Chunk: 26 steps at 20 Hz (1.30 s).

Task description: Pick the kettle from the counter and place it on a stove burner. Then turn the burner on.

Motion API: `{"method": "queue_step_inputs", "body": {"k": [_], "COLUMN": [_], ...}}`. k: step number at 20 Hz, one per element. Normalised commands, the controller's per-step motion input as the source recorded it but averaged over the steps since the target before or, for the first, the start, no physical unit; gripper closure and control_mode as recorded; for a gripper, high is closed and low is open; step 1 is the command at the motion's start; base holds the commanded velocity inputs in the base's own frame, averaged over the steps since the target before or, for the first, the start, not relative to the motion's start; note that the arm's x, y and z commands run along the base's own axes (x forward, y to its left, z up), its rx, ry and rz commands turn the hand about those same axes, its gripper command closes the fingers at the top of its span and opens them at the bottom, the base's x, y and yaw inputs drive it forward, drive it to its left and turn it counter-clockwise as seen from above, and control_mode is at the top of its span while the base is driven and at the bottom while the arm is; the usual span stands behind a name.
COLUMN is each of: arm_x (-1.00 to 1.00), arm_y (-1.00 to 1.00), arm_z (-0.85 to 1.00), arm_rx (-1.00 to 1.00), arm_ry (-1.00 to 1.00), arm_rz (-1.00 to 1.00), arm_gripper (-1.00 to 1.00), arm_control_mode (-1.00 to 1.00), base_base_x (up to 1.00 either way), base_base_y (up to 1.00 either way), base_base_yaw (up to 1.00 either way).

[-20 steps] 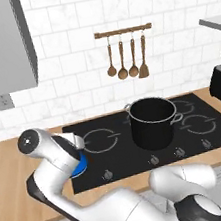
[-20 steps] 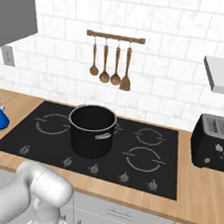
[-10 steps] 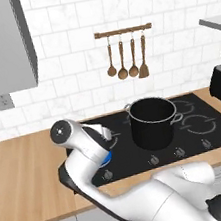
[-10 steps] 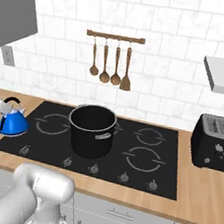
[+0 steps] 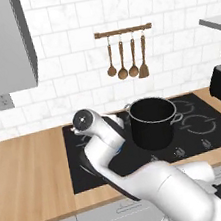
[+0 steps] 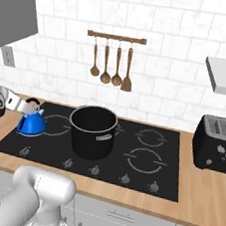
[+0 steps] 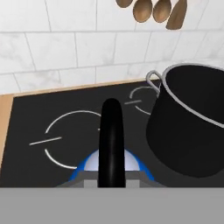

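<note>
the small blue kettle (image 6: 32,123) hung over the left side of the black cooktop (image 6: 171,187), short of the left stove burner (image 6: 57,126), with the big black pot (image 6: 93,131) just beside it at about 3 o'clock. whether its base touched the glass could not be told. in the hand view the kettle's thin black handle (image 7: 110,140) ran straight up from the bottom edge, with the blue body showing on either side of it; the jaws (image 7: 111,181) stood narrow, closed on that handle. past the kettle at 11 o'clock in that view lay the left ring burner outline (image 7: 70,135), and the pot (image 7: 188,127) stood at 3 o'clock, one steel handle turned toward the tiled wall. in the left base view the white arm covered most of the kettle. the light wooden worktop (image 5: 28,171) ran off to the left of the cooktop. four wooden utensils (image 6: 110,67) hung from a rail on the wall, and a black toaster (image 6: 216,144) sat on the worktop at the far right.
</note>
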Motion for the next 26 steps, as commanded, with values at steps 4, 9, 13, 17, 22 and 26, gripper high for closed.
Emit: {"method": "queue_step_inputs", "body": {"k": [4, 9, 13, 17, 22, 26], "arm_x": [0.67, 0.55, 0.45, 0.37, 0.20, 0.16], "arm_y": [-0.21, -0.06, 0.00, 0.00, 0.00, 0.00], "arm_z": [0.00, 0.00, -0.02, -0.13, -0.26, -0.31], "arm_rx": [0.00, 0.00, 0.00, -0.01, -0.04, -0.04], "arm_ry": [0.00, 0.00, 0.00, 0.00, 0.00, 0.00], "arm_rz": [0.00, 0.00, 0.00, 0.00, 0.00, 0.00], "arm_gripper": [1.00, 1.00, 1.00, 1.00, 1.00, 1.00], "arm_control_mode": [-1.00, -1.00, -1.00, -1.00, -1.00, -1.00], "base_base_x": [0.00, 0.00, 0.00, 0.00, 0.00, 0.00], "base_base_y": [0.00, 0.00, 0.00, 0.00, 0.00, 0.00], "base_base_yaw": [0.00, 0.00, 0.00, 0.00, 0.00, 0.00]}}
